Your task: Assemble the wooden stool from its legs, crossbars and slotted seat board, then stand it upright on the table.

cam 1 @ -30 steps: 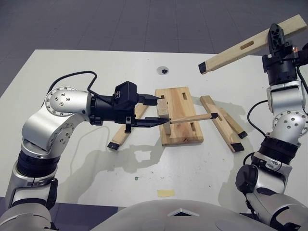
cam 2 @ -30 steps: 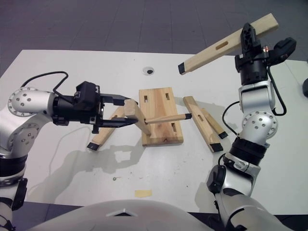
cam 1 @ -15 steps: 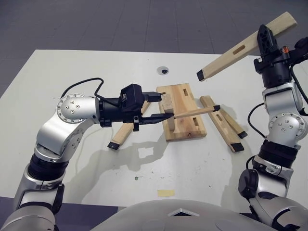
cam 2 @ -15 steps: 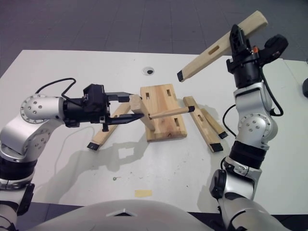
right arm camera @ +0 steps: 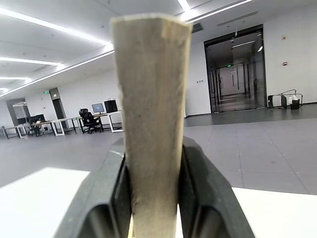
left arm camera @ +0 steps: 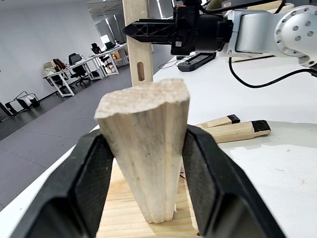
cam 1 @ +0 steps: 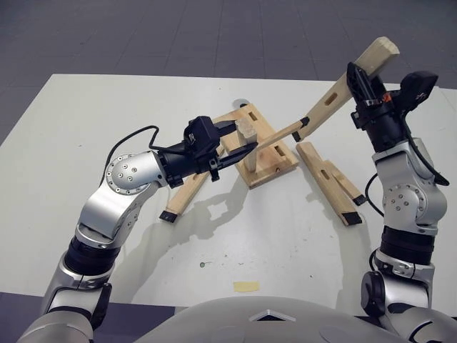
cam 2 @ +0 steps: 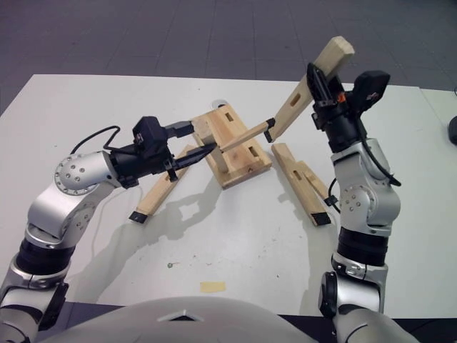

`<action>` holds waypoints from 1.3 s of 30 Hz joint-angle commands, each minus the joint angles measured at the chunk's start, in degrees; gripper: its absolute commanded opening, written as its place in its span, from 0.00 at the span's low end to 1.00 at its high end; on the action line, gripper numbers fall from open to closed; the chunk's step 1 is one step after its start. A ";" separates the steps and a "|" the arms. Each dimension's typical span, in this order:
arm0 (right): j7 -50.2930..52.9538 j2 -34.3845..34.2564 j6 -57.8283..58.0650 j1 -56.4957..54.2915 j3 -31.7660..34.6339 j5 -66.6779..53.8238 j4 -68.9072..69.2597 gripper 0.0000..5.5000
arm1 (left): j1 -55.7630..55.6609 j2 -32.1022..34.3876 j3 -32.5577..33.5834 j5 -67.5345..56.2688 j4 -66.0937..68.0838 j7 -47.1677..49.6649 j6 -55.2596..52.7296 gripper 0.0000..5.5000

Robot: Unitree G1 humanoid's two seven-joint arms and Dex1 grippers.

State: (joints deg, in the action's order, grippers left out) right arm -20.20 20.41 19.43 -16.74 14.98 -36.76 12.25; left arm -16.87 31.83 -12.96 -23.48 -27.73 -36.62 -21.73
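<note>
Leg (left arm camera: 144,148) sits in left gripper (cam 1: 241,138), slotted leg (cam 1: 323,114) in right gripper (cam 1: 359,82).

The left gripper (cam 1: 241,139) is covering one end of the seat board (cam 1: 270,156) and the upper end of the flat leg (cam 1: 184,196) lying beneath it; in the left wrist view the standing leg (left arm camera: 148,148) is masking its own joint with the board, and the finger pads (left arm camera: 94,183) are running off the picture's edge; the crossbar (cam 1: 275,136) is ending right at the raised leg (cam 1: 335,96), whether touching cannot be told; the front leg (cam 1: 325,179) is overlapping the rear leg (cam 1: 351,189); a dark speck (cam 1: 201,264) on the table (cam 1: 86,121) is staying too small to identify.
</note>
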 commanded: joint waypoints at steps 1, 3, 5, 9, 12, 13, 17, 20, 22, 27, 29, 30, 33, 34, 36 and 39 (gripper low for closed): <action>-1.31 0.32 -2.23 1.79 -1.45 3.46 1.44 0.18 | 3.12 1.93 -2.75 3.72 3.16 -0.82 -3.91 0.37; -1.72 -0.22 -3.11 2.64 -2.91 5.04 2.11 0.18 | 3.09 2.00 -2.81 3.77 3.22 -0.92 -3.90 0.37; -1.86 -0.83 -3.92 3.27 -3.88 6.17 2.53 0.18 | 3.05 2.03 -2.94 3.91 3.31 -1.00 -3.81 0.37; -2.43 -1.42 -5.44 4.50 -5.31 8.16 2.79 0.18 | 2.93 1.80 -3.19 4.27 3.59 -0.67 -3.79 0.37; -2.74 -2.09 -6.02 5.13 -6.25 8.99 2.94 0.18 | 2.91 1.36 -3.14 4.32 3.90 -0.27 -3.76 0.37; -2.85 -2.19 -6.02 5.26 -6.38 9.02 2.98 0.18 | 2.89 1.24 -3.18 4.29 3.94 -0.23 -3.79 0.37; -3.23 -2.55 -6.59 5.59 -7.27 9.78 2.91 0.18 | 3.36 1.31 -3.59 4.64 3.96 -0.19 -3.49 0.37; -3.69 -2.74 -7.48 5.96 -8.66 11.21 3.06 0.18 | 3.39 1.26 -3.88 4.77 4.02 -0.13 -3.45 0.37; -4.00 -2.47 -8.80 6.26 -10.02 13.54 2.86 0.18 | 3.43 1.25 -4.10 4.73 3.97 -0.09 -3.39 0.37; -3.16 -2.99 -11.64 6.56 -11.81 18.28 1.19 0.18 | 3.54 1.18 -4.48 4.92 4.34 0.08 -2.98 0.37; -2.24 -3.83 -12.63 6.37 -11.93 19.43 0.25 0.18 | 3.58 1.13 -4.70 4.97 4.51 0.04 -2.80 0.37; -1.96 -4.26 -13.02 6.16 -11.89 19.62 -0.19 0.18 | 3.57 1.11 -4.85 5.08 4.60 0.04 -2.69 0.37; -1.38 -5.67 -13.77 5.24 -11.78 19.57 -0.87 0.18 | 3.59 1.23 -4.93 5.11 4.77 -0.11 -2.46 0.37; -1.27 -5.96 -13.84 5.01 -11.77 19.54 -0.96 0.18 | 3.60 1.24 -5.01 5.15 4.82 -0.16 -2.38 0.37; -1.34 -6.43 -13.75 4.67 -11.76 19.16 -1.17 0.18 | 3.63 1.20 -5.14 5.17 4.92 -0.18 -2.26 0.37; -3.23 -6.47 -13.33 4.60 -12.09 17.55 -0.91 0.18 | 3.74 1.04 -5.41 5.27 5.01 -0.07 -2.12 0.37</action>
State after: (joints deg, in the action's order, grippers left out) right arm -20.64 14.57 5.64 -11.02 4.43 -17.29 11.12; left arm -16.77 31.54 -14.52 -22.37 -26.82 -35.55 -19.89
